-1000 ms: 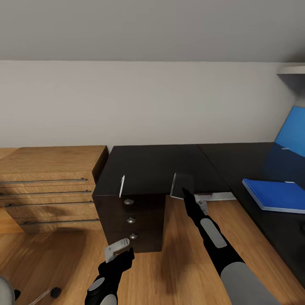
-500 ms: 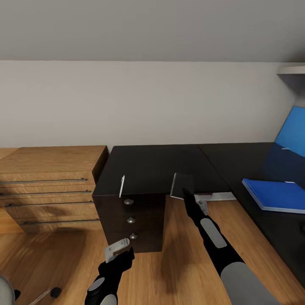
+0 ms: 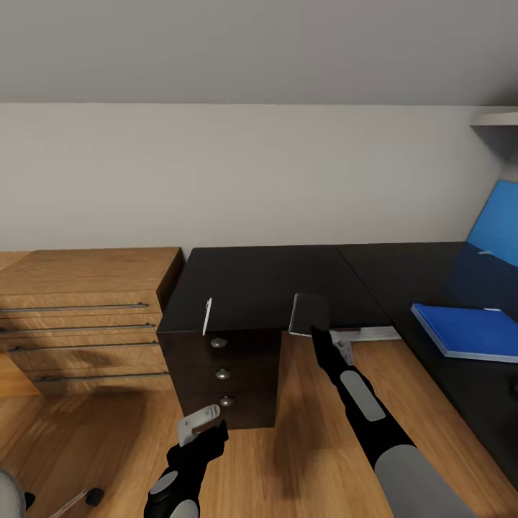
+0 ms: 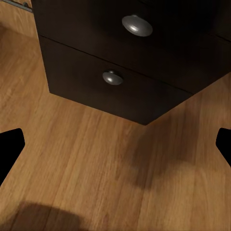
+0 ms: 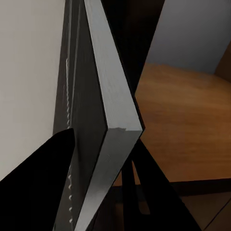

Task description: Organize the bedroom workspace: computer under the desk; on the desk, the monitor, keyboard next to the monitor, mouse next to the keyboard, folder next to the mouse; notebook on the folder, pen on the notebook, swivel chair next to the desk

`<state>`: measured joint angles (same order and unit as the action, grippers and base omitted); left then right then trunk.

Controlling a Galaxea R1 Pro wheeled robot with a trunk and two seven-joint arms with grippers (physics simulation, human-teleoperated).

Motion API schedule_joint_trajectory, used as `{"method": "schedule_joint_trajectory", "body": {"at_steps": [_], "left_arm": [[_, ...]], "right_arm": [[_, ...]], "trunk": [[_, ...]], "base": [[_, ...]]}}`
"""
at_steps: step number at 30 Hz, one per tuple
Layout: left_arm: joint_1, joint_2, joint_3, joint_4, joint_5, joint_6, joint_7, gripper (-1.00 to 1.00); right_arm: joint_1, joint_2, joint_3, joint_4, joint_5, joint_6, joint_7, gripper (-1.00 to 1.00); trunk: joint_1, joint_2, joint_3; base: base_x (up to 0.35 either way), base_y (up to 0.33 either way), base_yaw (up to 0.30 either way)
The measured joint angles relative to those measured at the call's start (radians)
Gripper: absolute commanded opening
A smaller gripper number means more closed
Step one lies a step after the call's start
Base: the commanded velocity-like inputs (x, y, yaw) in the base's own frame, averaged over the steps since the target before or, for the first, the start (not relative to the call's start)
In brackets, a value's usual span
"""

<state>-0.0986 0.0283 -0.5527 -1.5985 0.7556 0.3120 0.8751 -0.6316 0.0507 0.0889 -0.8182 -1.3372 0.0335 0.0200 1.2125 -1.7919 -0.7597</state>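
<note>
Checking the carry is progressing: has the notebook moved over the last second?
Barely: the notebook in the right gripper sits at about the same height against the desk edge.

We found almost nothing altered over the last second. The notebook (image 3: pixel 310 314) pinched in our right gripper (image 3: pixel 314 330) stayed at about the same height against the front edge of the desk (image 3: pixel 273 277), and the gripper tip sank slightly. The camera itself did not shift.
</note>
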Motion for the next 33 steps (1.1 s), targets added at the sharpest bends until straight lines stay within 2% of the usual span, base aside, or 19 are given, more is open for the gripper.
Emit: {"method": "schedule_joint_trajectory", "body": {"at_steps": [26, 33], "left_arm": [[0.000, -0.001, 0.000, 0.002, 0.001, 0.001, 0.000, 1.00], [0.000, -0.001, -0.001, 0.015, 0.001, 0.002, -0.002, 1.00]], "right_arm": [[0.003, -0.010, -0.002, -0.050, 0.001, 0.003, 0.000, -1.00], [0.016, -0.025, -0.004, -0.091, -0.002, 0.011, -0.003, -1.00]], "trunk": [[-0.100, 0.182, 0.081], [-0.123, 0.224, 0.100]], "base": [[0.000, 0.000, 0.000], [0.000, 0.000, -0.021]]}}
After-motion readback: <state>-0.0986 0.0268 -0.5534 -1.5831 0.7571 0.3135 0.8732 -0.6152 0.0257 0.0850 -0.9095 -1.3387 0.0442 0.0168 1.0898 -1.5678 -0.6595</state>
